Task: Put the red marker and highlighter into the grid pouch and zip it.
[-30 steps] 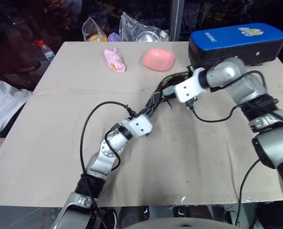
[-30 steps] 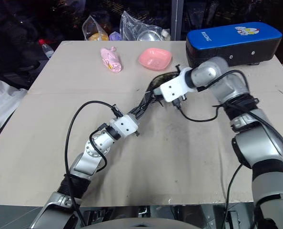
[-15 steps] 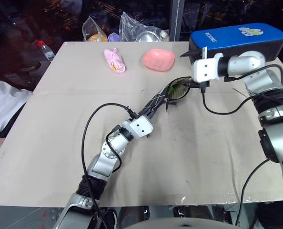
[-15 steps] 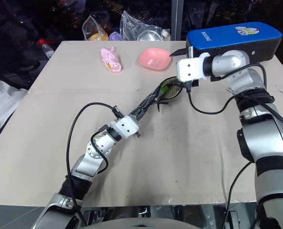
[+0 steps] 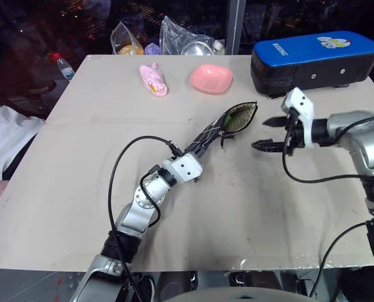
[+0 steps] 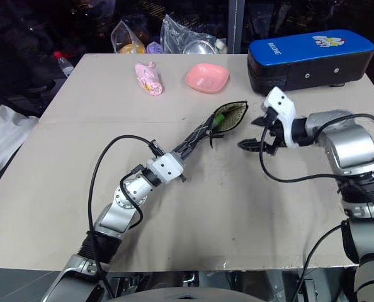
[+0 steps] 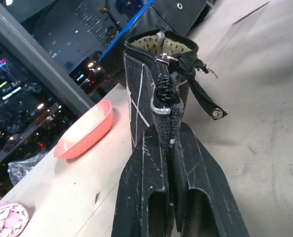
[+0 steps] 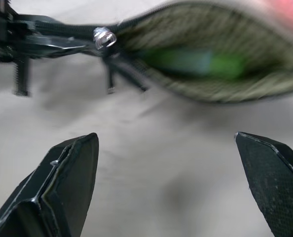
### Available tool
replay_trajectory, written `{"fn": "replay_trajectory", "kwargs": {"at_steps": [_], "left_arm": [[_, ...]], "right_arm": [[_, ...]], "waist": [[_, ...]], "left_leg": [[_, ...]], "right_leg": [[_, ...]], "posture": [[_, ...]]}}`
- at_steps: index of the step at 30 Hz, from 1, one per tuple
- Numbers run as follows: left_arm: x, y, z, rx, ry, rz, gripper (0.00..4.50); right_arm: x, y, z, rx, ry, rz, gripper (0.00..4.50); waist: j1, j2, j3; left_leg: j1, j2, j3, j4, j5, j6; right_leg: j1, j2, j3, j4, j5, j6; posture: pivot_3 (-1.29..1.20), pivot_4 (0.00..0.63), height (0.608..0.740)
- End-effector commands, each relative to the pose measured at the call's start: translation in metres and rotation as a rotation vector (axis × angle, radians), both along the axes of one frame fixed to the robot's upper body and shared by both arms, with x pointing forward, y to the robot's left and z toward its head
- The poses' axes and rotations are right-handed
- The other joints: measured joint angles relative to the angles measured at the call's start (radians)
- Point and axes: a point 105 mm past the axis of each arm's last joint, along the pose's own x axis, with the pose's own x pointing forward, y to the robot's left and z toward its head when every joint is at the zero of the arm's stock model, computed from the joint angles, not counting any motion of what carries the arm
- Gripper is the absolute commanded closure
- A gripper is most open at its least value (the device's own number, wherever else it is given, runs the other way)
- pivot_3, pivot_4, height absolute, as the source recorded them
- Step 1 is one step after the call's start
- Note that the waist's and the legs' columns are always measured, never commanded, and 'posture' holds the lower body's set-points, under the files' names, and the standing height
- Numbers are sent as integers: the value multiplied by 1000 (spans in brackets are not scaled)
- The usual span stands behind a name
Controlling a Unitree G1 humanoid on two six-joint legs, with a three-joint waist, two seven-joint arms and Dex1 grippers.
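Worktop (image 5: 80, 189): pouch (image 5: 228, 123) at centre, mouth gaping toward 2 o'clock, unzipped. Highlighter (image 8: 196, 61) inside, green visible. Marker: can't see it, maybe inside too. My left hand (image 7: 172, 148) clamped on pouch's closed end. Right hand (image 5: 267, 133) spread wide, empty, just off mouth at 3 o'clock. Judging zip step next: need right hand on zipper pull (image 8: 103, 35), draw along.

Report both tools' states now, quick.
Left tool: shut on the pouch.
Right tool: open, holding nothing, beside the pouch's open mouth.
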Motion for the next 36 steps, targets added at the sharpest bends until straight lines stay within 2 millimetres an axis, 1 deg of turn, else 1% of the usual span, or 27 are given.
{"fn": "replay_trajectory", "kwargs": {"at_steps": [1, 4, 6, 14, 23, 24, 26, 27, 28, 29, 30, 31, 32, 33, 34, 35, 36], "left_arm": [[-2, -5, 11, -13, -41, -35, 4500], [-2, -7, 11, -8, -39, -43, 4500], [-2, -8, 11, -5, -38, -47, 4500], [-5, -11, 8, 8, -32, -65, 4500], [-6, -12, 7, 5, -29, -64, 4500], [-6, -12, 7, 5, -29, -64, 4500], [-6, -12, 7, 4, -28, -64, 4500], [-6, -12, 7, 4, -27, -65, 4500], [-6, -12, 7, 4, -27, -65, 4500], [-6, -12, 7, 4, -26, -65, 4500], [-6, -12, 6, 4, -25, -65, 4500], [-6, -13, 6, 4, -25, -66, 4500], [-6, -13, 6, 4, -24, -66, 4500], [-7, -13, 6, 4, -23, -66, 4500], [-7, -13, 6, 4, -23, -66, 4500], [-7, -13, 6, 4, -22, -66, 4500], [-7, -13, 6, 4, -22, -66, 4500]], "right_arm": [[-6, 18, 7, 47, 8, -5, 48], [-4, 30, 6, 75, 24, -13, 48], [-3, 35, 6, 85, 31, -15, 48], [-3, 62, 11, 191, 93, 9, 48], [4, 68, 11, 259, 162, -56, 48], [5, 67, 11, 265, 168, -67, 549], [7, 66, 12, 273, 174, -83, 1344], [8, 66, 12, 275, 175, -89, 1907], [9, 65, 12, 275, 176, -93, 2109], [9, 64, 11, 269, 174, -97, 2494], [9, 64, 10, 266, 174, -99, 2774], [10, 63, 9, 264, 174, -102, 3235], [10, 62, 9, 263, 174, -105, 3445], [10, 62, 8, 263, 174, -108, 3908], [10, 62, 8, 263, 174, -111, 4277], [11, 61, 8, 263, 173, -115, 4402], [11, 60, 8, 264, 174, -119, 4402]], "waist": [[0, 0, 0], [2, 0, 0], [4, 0, 0], [1, 0, 0], [0, 0, 0], [0, 0, 0], [0, 0, 0], [0, 0, 0], [0, 0, 0], [0, 0, 0], [0, 0, 0], [0, 0, 0], [0, 0, 0], [0, 0, 0], [0, 0, 0], [0, 0, 0], [0, 0, 0]], "left_leg": [[0, 0, 0, 0, 0, 0], [0, -1, 0, 0, 0, 0], [-1, -1, -1, 0, 0, 0], [-1, -1, -1, 0, 0, 0], [-1, -1, -1, 0, 0, 0], [-1, -1, -1, 0, 0, 0], [-1, -1, -1, 0, 0, 0], [-1, -1, -1, 0, 0, 0], [-1, -1, -1, 0, 0, 0], [-1, -1, -1, 0, 0, 0], [-1, -1, -1, 0, 0, 0], [-1, -1, -1, 0, 0, 0], [-1, -1, -1, 0, 0, 0], [-1, -1, -1, 0, 0, 0], [-1, -1, -1, 0, 0, 0], [-1, -1, -1, 0, 0, 0], [-1, -1, -1, 0, 0, 0]], "right_leg": [[0, 0, 0, 0, 0, 0], [0, 0, 0, 0, 0, 0], [0, 0, 0, 0, 0, 0], [0, 2, 0, 0, 0, 0], [0, 2, 0, -1, 0, 0], [0, 2, 0, -1, 0, 0], [0, 2, 0, -1, 0, 0], [0, 2, 0, -1, 0, 0], [0, 2, 0, -1, 0, 0], [0, 2, 0, -1, 0, 0], [0, 2, 0, -1, 0, 0], [0, 2, 0, -1, 0, 0], [0, 2, 0, -1, 0, 0], [0, 2, 0, -1, 0, 0], [0, 2, 0, -1, 0, 0], [0, 2, 0, -1, 0, 0], [0, 2, 0, -1, 0, 0]], "posture": [[0, 150, 740], [0, 150, 740], [0, 150, 740], [0, 150, 740], [0, 150, 740], [0, 150, 740], [0, 150, 740], [0, 150, 740], [0, 150, 740], [0, 150, 740], [0, 150, 740], [0, 150, 740], [0, 150, 740], [0, 150, 740], [0, 150, 740], [0, 150, 740], [0, 150, 740]]}}
